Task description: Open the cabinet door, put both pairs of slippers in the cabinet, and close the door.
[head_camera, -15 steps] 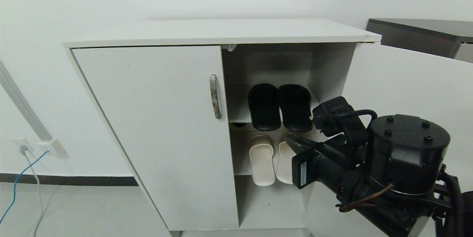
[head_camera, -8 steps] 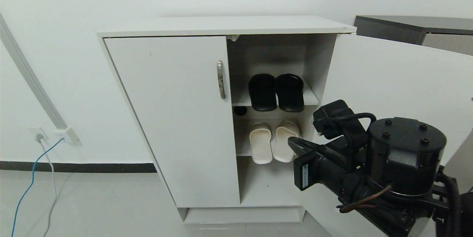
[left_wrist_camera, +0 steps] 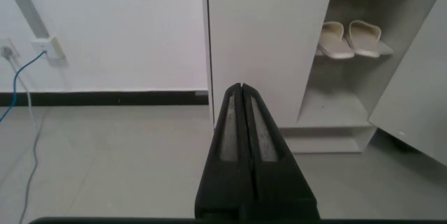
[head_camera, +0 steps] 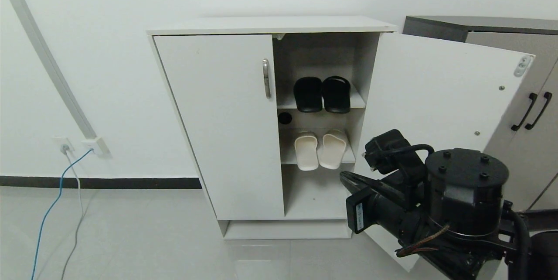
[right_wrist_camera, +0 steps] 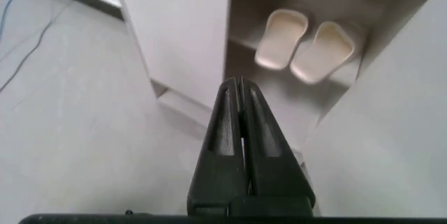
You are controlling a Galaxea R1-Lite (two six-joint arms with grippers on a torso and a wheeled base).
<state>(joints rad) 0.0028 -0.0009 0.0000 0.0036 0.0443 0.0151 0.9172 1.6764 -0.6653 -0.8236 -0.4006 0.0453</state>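
nearest, the right gripper [right_wrist_camera: 242, 83] hangs low in front of the cabinet opening, its fingers [right_wrist_camera: 225, 123] pressed together on nothing; the left gripper [left_wrist_camera: 241, 88] is likewise closed and empty, aimed over the floor [left_wrist_camera: 105, 161] toward the foot of the closed door [head_camera: 222, 118]

both pairs are in, so the step in hand looks to be shutting the open door [head_camera: 436, 92], which stands out on the robot's right with its inner face toward the right arm. to do it well i would bring the closed right fingers round the free edge to the outer face, press near that edge rather than by the hinges, and follow the arc with one steady push until the panel meets the cabinet [head_camera: 270, 25] front

in the way: the right arm itself seems to sit inside the door's sweep and would have to clear first, and the grey cabinet [head_camera: 529, 149] looks close behind the panel, leaving little room there

farther in, the white slippers [head_camera: 320, 151] lie side by side on the middle shelf, heels at its front edge, so they might brush the closing door; the black slippers [head_camera: 321, 93] sit on the shelf above. the handle [head_camera: 266, 78] on the closed door needs no touch. far left, wall sockets [head_camera: 83, 145] and a blue cable [head_camera: 52, 206] are well apart from the work
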